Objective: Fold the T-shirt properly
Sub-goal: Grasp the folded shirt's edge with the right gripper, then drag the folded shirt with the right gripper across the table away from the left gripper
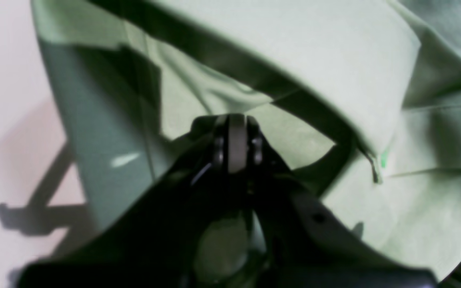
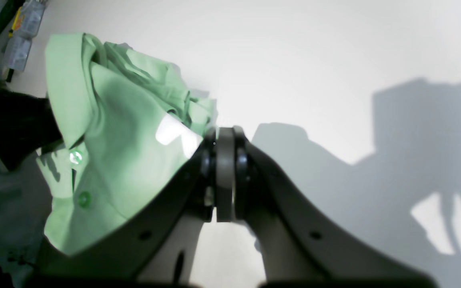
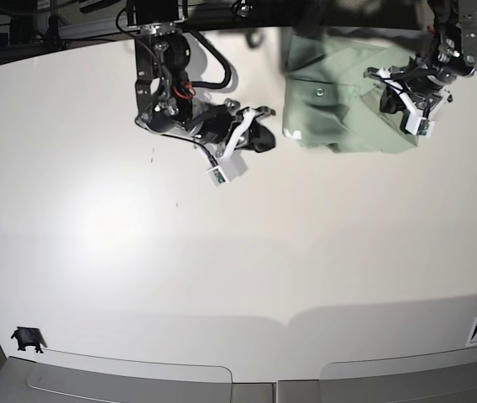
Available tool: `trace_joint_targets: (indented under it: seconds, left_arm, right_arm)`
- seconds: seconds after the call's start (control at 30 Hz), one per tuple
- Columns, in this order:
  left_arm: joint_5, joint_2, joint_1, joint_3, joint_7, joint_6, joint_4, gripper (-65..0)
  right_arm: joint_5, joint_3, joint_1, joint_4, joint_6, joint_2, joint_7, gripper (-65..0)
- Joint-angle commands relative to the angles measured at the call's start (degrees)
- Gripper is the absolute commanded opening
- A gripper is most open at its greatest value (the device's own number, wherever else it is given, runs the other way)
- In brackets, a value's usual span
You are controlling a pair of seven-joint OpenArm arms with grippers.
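So, the T-shirt (image 3: 348, 92) lay bunched at the far edge of the table (image 3: 222, 252), toward the side where the left arm works, not spread flat. It was crumpled into a rough wide lump, long axis running roughly along the table's far edge; collar and buttoned placket faced the right arm's side.

Left gripper (image 1: 236, 120) was clenched, pads together, hovering right over the shirt. In its wrist view, folds of green cloth filled nearly everything beyond the tips. I couldn't tell whether any fabric was pinched between the pads; nothing visibly trapped, so I read it as closed on nothing.

Right gripper (image 2: 224, 138) was also clenched with nothing in it. It sat just beside the shirt's near-centre edge, off the cloth, over bare table. From its wrist view the shirt lay to one side of the tips, with its edge reaching close to them.

Key relation: the left arm was on top of the shirt, the right only alongside it. My read: folding hadn't started, the shirt needed flattening first. Both jaws would have to open before any grasp. Risk: grabbing several layers of the bunch at once.
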Motion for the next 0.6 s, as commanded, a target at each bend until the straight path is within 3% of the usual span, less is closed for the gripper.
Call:
trace_joint_targets:
  seconds: [0.0, 0.17, 0.3, 0.4, 0.5, 0.57]
  left_arm:
    - [-0.48, -1.05, -0.17, -0.35, -0.92, -0.26, 2.82, -65.0]
    - [-0.26, -1.01, -0.15, -3.93, -0.79, -0.22, 14.88, -65.0]
    - [3.23, -1.01, 0.17, -10.23, -1.99, -0.15, 23.10, -65.0]
    - [5.81, -1.01, 0.33, -15.04, -3.76, 1.81, 24.06, -65.0]
    - [6.32, -1.01, 0.33, -18.95, -4.15, 5.44, 23.43, -65.0]
    - [6.29, -1.01, 0.50, -20.94, -4.20, 5.84, 22.95, -65.0]
  right_arm:
    - [1.75, -0.04, 1.29, 1.73, 0.57, -0.22, 1.16, -65.0]
    - [8.55, -0.26, 2.73, 5.11, 4.89, -0.24, 0.57, -65.0]
    - [15.61, -2.32, 5.18, 7.23, 4.89, -0.52, -3.45, -65.0]
    - [18.53, -7.34, 7.08, 7.37, 4.89, -0.50, -7.02, -65.0]
    - [17.86, -15.56, 8.28, 7.37, 4.89, -0.50, -10.03, -65.0]
    - [17.00, -21.99, 8.61, 7.37, 4.89, -0.50, -11.43, -65.0]
